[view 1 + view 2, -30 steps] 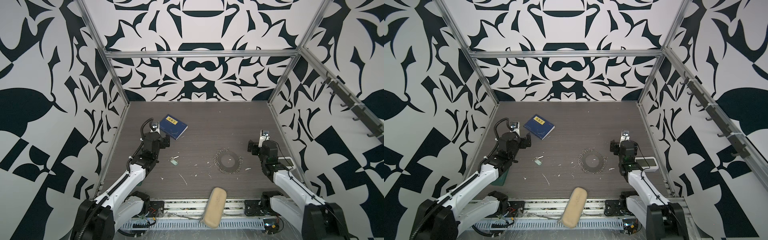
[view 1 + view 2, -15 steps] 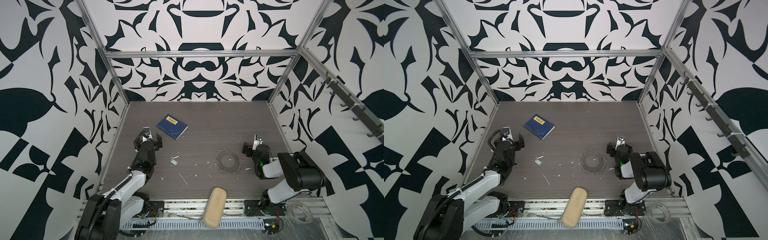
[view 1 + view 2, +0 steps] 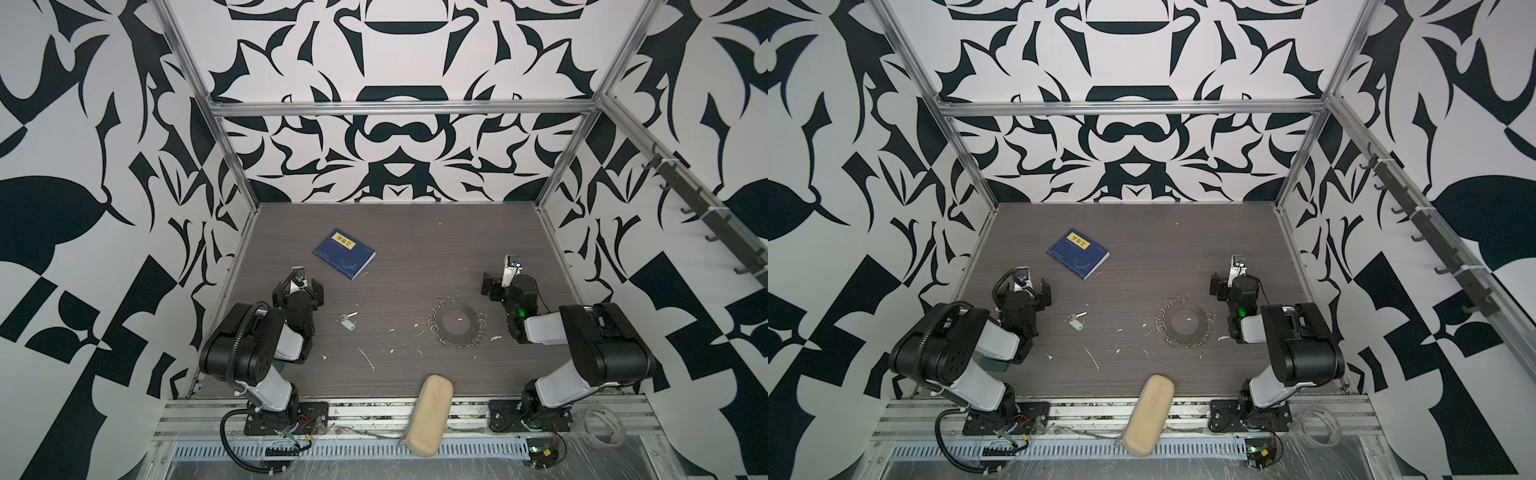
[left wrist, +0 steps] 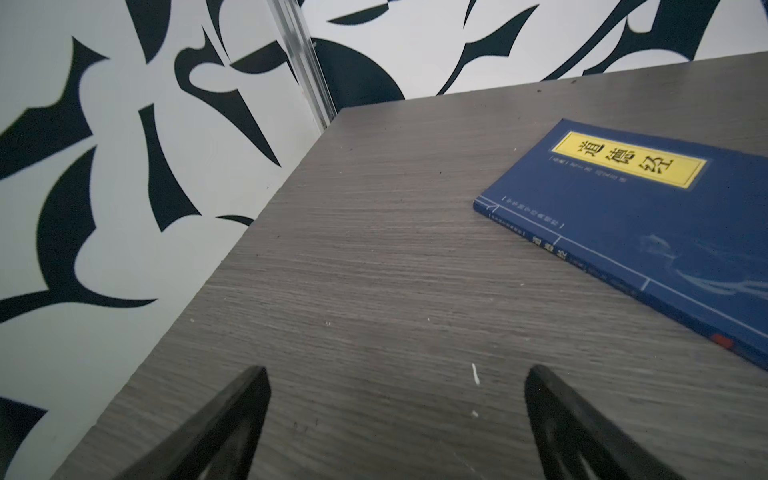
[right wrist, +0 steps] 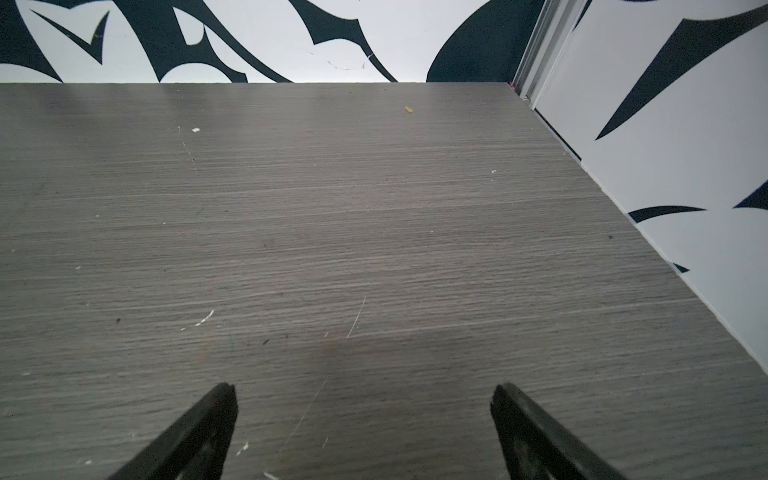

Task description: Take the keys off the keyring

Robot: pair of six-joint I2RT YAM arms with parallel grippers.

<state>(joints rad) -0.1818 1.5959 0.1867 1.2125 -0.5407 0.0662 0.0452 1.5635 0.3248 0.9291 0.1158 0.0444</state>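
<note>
Table [image 3: 415,232]: grey wood-grain, scattered with white flecks.

Left arm [image 3: 249,349] folded at the near left corner, right arm [image 3: 598,349] folded at the near right.

Beige pouch [image 3: 430,409] lies across the table's front edge, partly on the rail.

Blue book [image 3: 344,253] with a yellow label, flat, left of centre toward the back. It also shows in the left wrist view.

Keyring [image 3: 441,332] flat on the table right of centre, near the right arm, with small wire rings around its rim.

Keys [image 3: 347,323]: one silver key with a mint tag, lying on the table well apart from the keyring and near the left arm.

Left fingers [image 4: 224,432] spread wide, nothing between them, bare table beneath. Right fingers [image 5: 203,436] likewise wide apart and empty, aimed at the back wall.
</note>
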